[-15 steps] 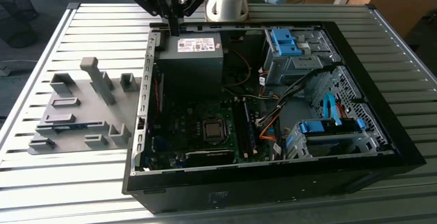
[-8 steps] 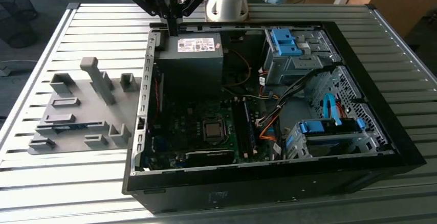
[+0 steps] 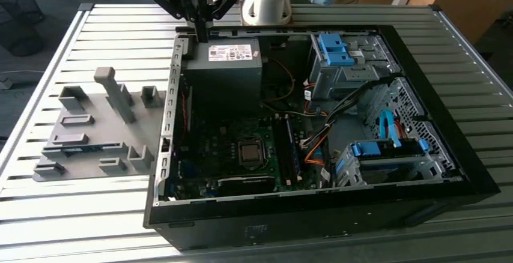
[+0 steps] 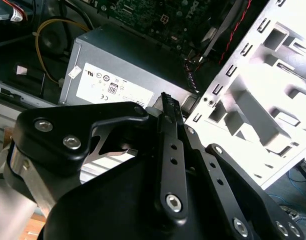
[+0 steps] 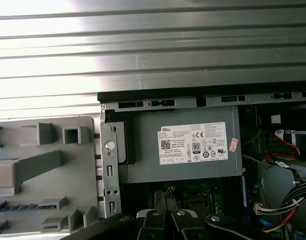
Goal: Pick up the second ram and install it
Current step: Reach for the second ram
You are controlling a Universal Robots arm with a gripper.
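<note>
Over the case's (image 3: pixel 449 173) back corner, by the power supply (image 3: pixel 223 56), the jaws hang pinched shut; second ram (image 3: pixel 78 149) lies in the grey holder (image 3: pixel 100 111).

Slatted metal table (image 3: pixel 72 215) carries an open black computer case (image 3: pixel 321 221), side panel off. Grey power supply (image 3: pixel 224 65) sits in its far corner, motherboard (image 3: pixel 216 149) nearer. Grey fixture plate (image 3: pixel 96 110) lies just beside, on the exterior view's left.

Harsh daylight glare on slatted table (image 5: pixel 153 60)
</note>
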